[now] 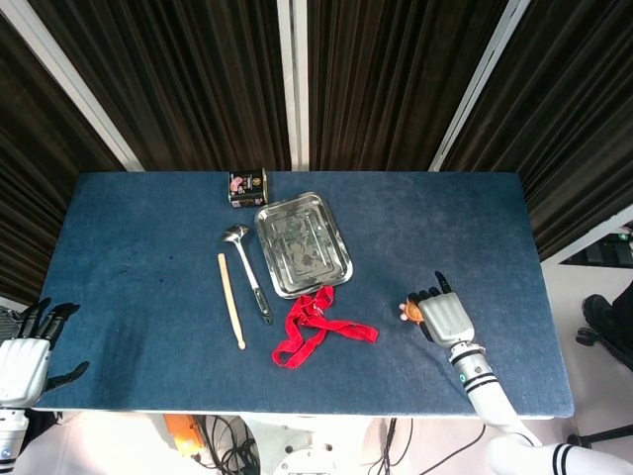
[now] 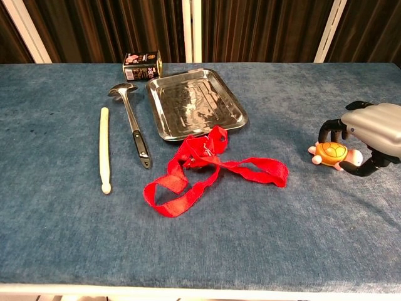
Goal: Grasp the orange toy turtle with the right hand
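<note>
**Closing around the turtle at the bench's right side**

Curling over the small orange toy turtle [image 2: 331,152], the right robot hand [image 2: 368,130] sits low on the blue cloth-covered bench [image 2: 263,251], toward its right side. In the chest view the dark fingers [image 2: 330,128] hook down behind the shell while the thumb comes in at the toy's pale head end — the turtle sits between them, its underside apparently on the cloth. The head view shows part of the orange [image 1: 414,312] shell past the silver back of the hand [image 1: 446,316]. Whether the fingers actually press on the toy cannot be told from either view.

The left robot hand [image 1: 25,356] hangs off the bench's near-left corner, fingers spread and holding nothing.

Well apart from the turtle, a loose red fabric ribbon [image 2: 203,169] lies near the middle of the bench, one loop touching the rim of a shiny rectangular metal tray [image 2: 233,100]. Beside the tray lies a metal ladle with a black handle [image 2: 133,128], and just beside that a pale wooden stick [image 2: 104,150]. A small dark tin with a pink label [image 2: 141,65] stands behind the tray's far corner.
</note>
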{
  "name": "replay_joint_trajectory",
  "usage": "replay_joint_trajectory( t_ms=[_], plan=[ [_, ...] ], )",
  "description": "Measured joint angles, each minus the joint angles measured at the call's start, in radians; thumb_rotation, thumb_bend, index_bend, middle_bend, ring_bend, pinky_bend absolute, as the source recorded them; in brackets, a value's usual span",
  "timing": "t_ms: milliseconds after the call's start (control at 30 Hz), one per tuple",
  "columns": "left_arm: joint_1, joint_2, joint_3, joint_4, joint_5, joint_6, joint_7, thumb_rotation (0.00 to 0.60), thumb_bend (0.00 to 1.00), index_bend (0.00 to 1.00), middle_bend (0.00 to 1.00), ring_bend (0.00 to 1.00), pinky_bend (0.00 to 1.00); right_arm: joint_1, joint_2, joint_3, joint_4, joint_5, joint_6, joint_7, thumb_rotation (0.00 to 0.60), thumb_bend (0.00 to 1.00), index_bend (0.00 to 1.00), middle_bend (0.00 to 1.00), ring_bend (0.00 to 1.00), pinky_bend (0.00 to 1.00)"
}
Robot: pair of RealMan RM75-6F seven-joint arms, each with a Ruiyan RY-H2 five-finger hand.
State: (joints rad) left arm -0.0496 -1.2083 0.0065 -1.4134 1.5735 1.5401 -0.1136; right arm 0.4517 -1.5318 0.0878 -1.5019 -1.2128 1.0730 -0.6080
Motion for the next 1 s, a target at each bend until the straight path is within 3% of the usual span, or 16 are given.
replay_joint_trajectory(
  t_ms=[133,400,567,633,700,833,900,1000],
  plan=[
    [0.000,0.000,0.000,0.002,-0.002,-0.002,-0.003,0.600,0.13,0.15,0.14,0.00,0.09,0.001,-0.023,-0.003,0.028,-0.018,0.021,0.007,0.600,0.34,0.63,0.61,0.56,0.02],
    [-0.002,0.001,0.000,0.003,-0.002,-0.006,-0.007,0.600,0.13,0.15,0.14,0.00,0.09,0.000,-0.068,-0.013,0.100,-0.073,0.068,0.041,0.600,0.56,0.96,0.85,0.74,0.16],
    [-0.002,0.002,0.000,0.001,-0.001,-0.006,-0.005,0.600,0.13,0.15,0.14,0.00,0.09,-0.006,-0.082,-0.018,0.137,-0.104,0.097,0.068,0.600,0.55,1.00,0.89,0.78,0.21],
    [-0.002,0.003,0.000,-0.001,0.000,-0.006,-0.003,0.600,0.13,0.15,0.14,0.00,0.09,-0.009,-0.081,-0.020,0.138,-0.106,0.098,0.076,0.600,0.46,0.94,0.86,0.73,0.17],
    [-0.003,0.004,0.001,-0.002,0.000,-0.006,-0.001,0.600,0.13,0.15,0.14,0.00,0.09,-0.009,-0.071,-0.024,0.133,-0.105,0.088,0.080,0.600,0.32,0.74,0.72,0.58,0.07],
    [-0.004,0.005,0.000,-0.006,0.000,-0.008,0.001,0.600,0.13,0.15,0.14,0.00,0.09,-0.008,-0.039,-0.023,0.104,-0.085,0.064,0.081,0.600,0.20,0.39,0.48,0.35,0.00],
    [-0.004,0.005,0.000,-0.008,0.000,-0.009,0.002,0.600,0.13,0.15,0.14,0.00,0.09,-0.008,-0.026,-0.020,0.088,-0.080,0.062,0.081,0.600,0.17,0.30,0.40,0.28,0.00],
    [-0.005,0.008,0.001,-0.012,-0.003,-0.015,0.004,0.600,0.13,0.15,0.14,0.00,0.09,-0.008,-0.012,-0.016,0.070,-0.079,0.064,0.080,0.600,0.17,0.27,0.37,0.25,0.00]
  ],
)
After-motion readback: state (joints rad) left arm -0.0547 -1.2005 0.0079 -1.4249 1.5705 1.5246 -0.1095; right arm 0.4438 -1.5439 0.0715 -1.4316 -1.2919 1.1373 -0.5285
